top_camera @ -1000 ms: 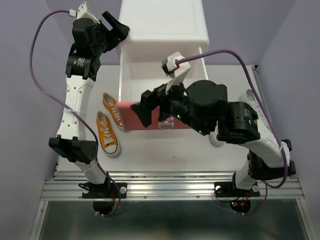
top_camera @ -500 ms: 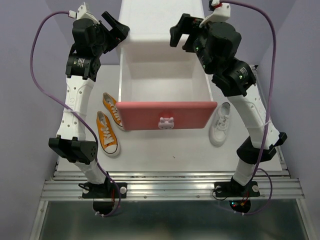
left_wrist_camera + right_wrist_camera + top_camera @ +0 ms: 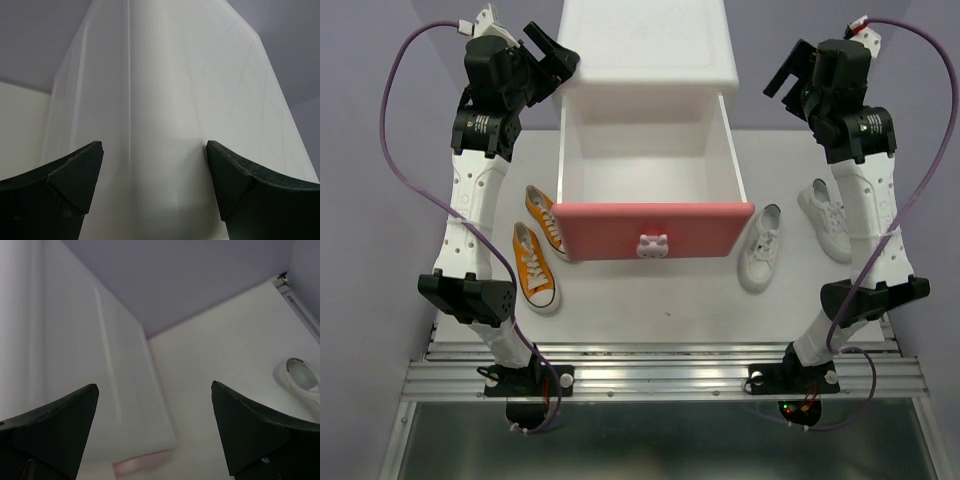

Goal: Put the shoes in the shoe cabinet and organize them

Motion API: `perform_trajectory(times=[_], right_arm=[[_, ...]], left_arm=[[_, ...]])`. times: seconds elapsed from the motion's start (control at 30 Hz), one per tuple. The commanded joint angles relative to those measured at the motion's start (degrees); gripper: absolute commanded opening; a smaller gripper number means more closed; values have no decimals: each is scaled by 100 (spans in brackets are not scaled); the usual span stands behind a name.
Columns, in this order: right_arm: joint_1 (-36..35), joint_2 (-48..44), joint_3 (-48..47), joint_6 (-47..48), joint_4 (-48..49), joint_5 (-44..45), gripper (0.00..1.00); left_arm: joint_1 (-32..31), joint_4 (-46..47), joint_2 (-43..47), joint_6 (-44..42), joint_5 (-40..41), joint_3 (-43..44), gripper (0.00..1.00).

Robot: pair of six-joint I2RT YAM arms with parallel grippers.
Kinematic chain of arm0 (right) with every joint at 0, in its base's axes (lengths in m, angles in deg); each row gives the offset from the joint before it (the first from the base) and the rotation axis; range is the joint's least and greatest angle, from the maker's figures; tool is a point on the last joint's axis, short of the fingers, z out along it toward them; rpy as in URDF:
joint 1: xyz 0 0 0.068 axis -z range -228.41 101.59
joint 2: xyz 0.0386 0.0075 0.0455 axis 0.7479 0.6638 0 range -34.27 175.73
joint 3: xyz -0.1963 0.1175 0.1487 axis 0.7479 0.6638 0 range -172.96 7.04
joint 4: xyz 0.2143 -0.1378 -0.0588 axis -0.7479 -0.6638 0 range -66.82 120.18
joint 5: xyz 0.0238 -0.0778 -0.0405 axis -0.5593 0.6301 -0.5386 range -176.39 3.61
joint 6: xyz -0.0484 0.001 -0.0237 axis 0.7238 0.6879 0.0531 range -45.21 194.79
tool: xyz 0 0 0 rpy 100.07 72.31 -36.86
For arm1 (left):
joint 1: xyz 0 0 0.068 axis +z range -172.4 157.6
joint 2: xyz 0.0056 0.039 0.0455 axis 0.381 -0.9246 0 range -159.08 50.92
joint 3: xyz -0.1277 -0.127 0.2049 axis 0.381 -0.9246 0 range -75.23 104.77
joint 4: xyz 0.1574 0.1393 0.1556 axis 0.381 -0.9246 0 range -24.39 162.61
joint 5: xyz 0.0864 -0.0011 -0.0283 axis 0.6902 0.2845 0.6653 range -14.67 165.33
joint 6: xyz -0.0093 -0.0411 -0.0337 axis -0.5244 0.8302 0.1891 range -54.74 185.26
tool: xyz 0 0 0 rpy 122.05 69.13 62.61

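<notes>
Orange pair lies on the tabletop left of the shoe cabinet's open, empty drawer, white pair right. Loading looks unstarted. Left end effector and right end effector hover spread wide, empty; next, one must descend onto a shoe.

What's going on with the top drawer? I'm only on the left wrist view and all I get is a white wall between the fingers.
Observer: The drawer is pulled out toward the arms and empty inside.
Operator: So where are the shoes?
Observer: All four are on the table. The orange pair is left of the drawer front and the white pair is right of it.
Operator: And the right end effector?
Observer: The right end effector is open and holding nothing, raised to the right of the cabinet.
</notes>
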Motion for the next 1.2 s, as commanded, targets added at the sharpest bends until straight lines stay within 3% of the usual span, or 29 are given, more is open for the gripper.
perform_trajectory(times=[0.0,0.07,0.13,0.17,0.2,0.4,0.6,1.0,1.17], right_arm=[[533,-108,694,-551,-1265,-813,100],[595,-126,1194,-508,-1573,-902,100],[647,-310,2596,-421,-1733,-919,100],[648,-406,2603,-420,-1733,-911,100],[648,-668,3308,-411,-1541,-893,100],[929,-1145,5306,115,-549,-1699,100],[1104,-935,5811,336,165,-1886,100],[1228,-354,5828,740,482,-1658,97],[1281,-372,6066,723,596,-1711,74]], left_arm=[[128,-1636,-422,-544,408,-229,94],[128,-1645,-439,-544,399,-229,94],[128,-1662,-439,-553,399,-246,94],[128,-1662,-439,-562,408,-246,94],[128,-1680,-439,-571,408,-264,94],[128,-1697,-360,-606,390,-439,94],[128,-1706,-290,-641,417,-536,94],[128,-1768,-193,-694,531,-686,94],[128,-1785,-184,-711,566,-703,94]])
